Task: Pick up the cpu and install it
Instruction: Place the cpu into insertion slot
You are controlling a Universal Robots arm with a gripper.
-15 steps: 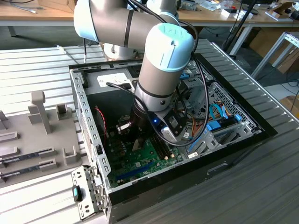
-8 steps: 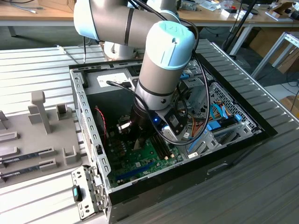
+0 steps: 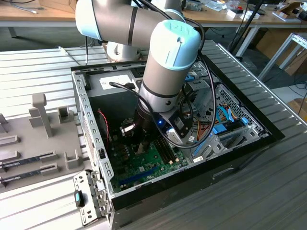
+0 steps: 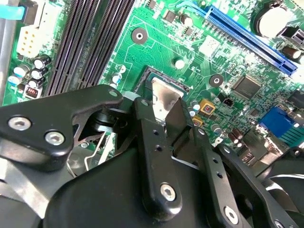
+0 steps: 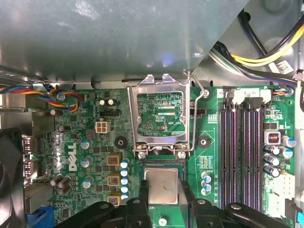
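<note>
The cpu [image 5: 162, 183], a small square chip with a silvery top, lies level in the dark socket frame [image 5: 161, 164] on the green motherboard [image 5: 85, 123]. My gripper [image 5: 163, 189] stands right over it, its black fingers [image 5: 144, 192] pressed against two opposite sides of the chip. The second wrist view shows the same grip, with the cpu [image 4: 165, 97] between the fingers [image 4: 145, 118]. The socket's metal load plate [image 5: 161, 114] is swung open beside the chip, its lever [image 5: 196, 118] raised. In the exterior view the gripper [image 3: 144, 143] reaches down inside the open computer case [image 3: 96, 158].
Dark memory slots [image 5: 242, 152] run alongside the socket. A grey metal box [image 5: 118, 33] overhangs the board beyond the load plate, with cable bundles [image 5: 266, 52] beside it. A blue expansion slot [image 4: 247, 35] lies nearby. A grey fixture tray [image 3: 33, 148] sits at the exterior view's left.
</note>
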